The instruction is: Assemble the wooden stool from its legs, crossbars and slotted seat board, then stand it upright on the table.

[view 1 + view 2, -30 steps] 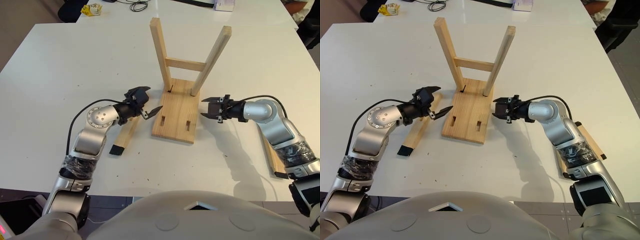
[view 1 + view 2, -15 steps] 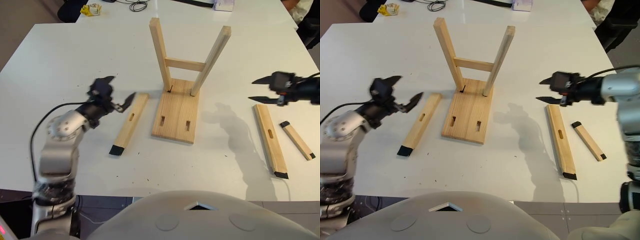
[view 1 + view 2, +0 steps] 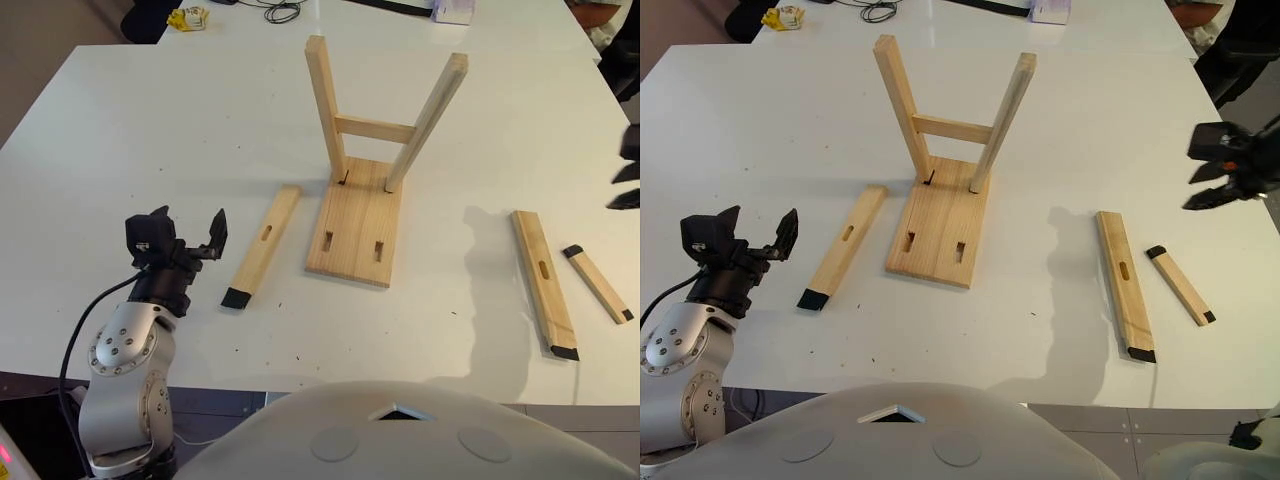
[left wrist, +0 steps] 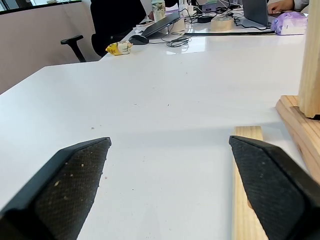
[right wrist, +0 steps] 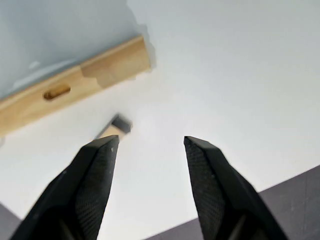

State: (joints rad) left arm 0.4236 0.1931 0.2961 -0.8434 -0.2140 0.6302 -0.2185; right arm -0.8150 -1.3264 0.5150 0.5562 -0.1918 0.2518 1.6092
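Now two legs [image 3: 326, 110] stand in seat board [image 3: 352, 240]; left pincer [image 4: 170, 142], right pincer [image 5: 150, 142] spread.

My left end effector [image 3: 186, 240] hangs with its fingers spread, well to the left of the seat board [image 3: 352, 225], which lies flat on the white surface [image 3: 150, 120]. Two legs [image 3: 325, 105] stand in the board's far slots, joined by a crossbar [image 3: 372, 128]. A loose leg [image 3: 261, 245] lies just left of the board. A second loose leg [image 3: 541, 280] and a short bar [image 3: 598, 283] lie well to its right.
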